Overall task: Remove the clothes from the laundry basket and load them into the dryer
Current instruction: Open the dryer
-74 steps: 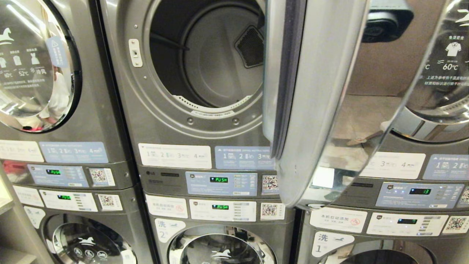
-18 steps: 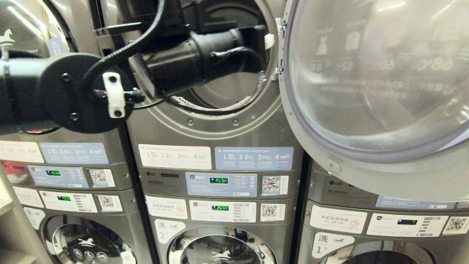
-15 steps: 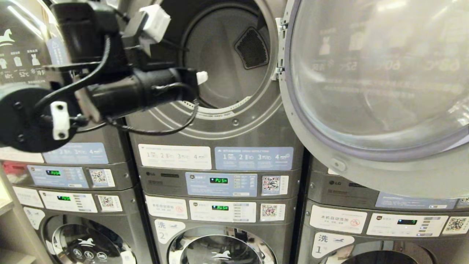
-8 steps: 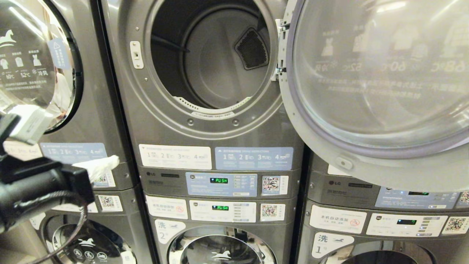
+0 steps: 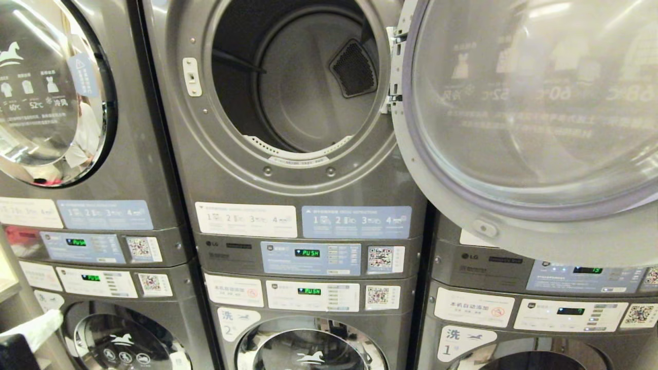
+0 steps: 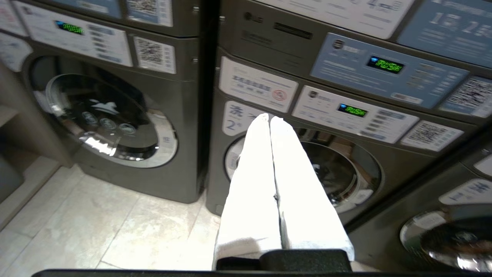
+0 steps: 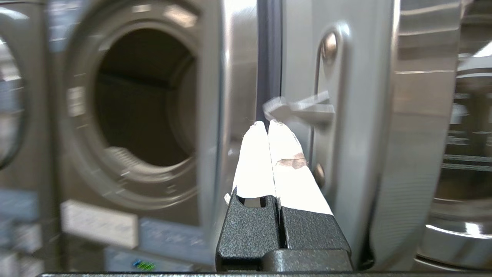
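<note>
- Left gripper point(image 5: 38, 329) at lower left corner of head view, low in front of left-hand lower washer point(image 5: 123, 341); jaws clenched, white fingers point(image 6: 265, 184) pressed together, nothing between them.
- Closed round door point(image 5: 49, 92) at upper left, reflective.
- Dryer point(image 5: 293, 103) in upper centre, drum open and empty; dark vent point(image 5: 353, 67) on rear wall of drum.
- Green "PUSH" display point(image 5: 307, 253) on panel below drum.
- Dryer door point(image 5: 529, 118) swung wide, filling upper right.
- Right gripper point(image 7: 269, 127) outside head view; in right wrist view, close to door edge by latch point(image 7: 300, 109); jaws clenched, empty.
- Clothes and laundry basket: in none of the views.
</note>
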You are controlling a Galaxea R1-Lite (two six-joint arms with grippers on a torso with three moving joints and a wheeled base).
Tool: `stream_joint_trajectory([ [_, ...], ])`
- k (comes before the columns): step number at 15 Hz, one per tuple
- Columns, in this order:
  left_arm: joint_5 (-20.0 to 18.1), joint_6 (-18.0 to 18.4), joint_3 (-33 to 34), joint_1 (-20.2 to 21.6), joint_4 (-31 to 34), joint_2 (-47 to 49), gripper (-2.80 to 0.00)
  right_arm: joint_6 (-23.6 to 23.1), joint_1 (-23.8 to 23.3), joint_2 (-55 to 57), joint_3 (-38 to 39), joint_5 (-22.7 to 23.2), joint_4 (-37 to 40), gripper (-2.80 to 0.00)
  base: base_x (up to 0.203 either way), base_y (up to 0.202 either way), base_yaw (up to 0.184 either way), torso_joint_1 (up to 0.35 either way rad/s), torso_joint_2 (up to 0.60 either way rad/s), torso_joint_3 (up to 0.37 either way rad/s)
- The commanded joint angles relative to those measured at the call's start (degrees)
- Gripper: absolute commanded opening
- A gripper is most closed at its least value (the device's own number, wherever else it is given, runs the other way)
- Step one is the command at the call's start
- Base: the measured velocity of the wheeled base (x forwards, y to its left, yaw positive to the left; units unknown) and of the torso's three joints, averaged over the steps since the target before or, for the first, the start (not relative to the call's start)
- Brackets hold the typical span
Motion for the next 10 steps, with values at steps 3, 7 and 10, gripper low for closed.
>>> stream_joint_trajectory([
  [3, 2.4, -0.3, 3.1, 0.0, -0.3, -3.9, -2.80, -2.9, -0.1, 3.2, -1.0, -3.0, 0.1, -2.80, 0.000, 0.000, 0.000, 0.000, 0.00, 0.000],
  [7, -0.2, 3.9, 6.6, -0.7, -6.8, -5.8, -2.80, -4.2, -0.1, 3.1, -0.1, -3.2, 0.2, -2.80, 0.000, 0.000, 0.000, 0.000, 0.00, 0.000],
  [10, -2.5, 8.6, 10.7, -0.6, -7.0, -11.2, -2.80, -6.1, -0.2, 3.2, 3.7, -4.6, 0.2, -2.80, 0.000, 0.000, 0.000, 0.000, 0.00, 0.000],
])
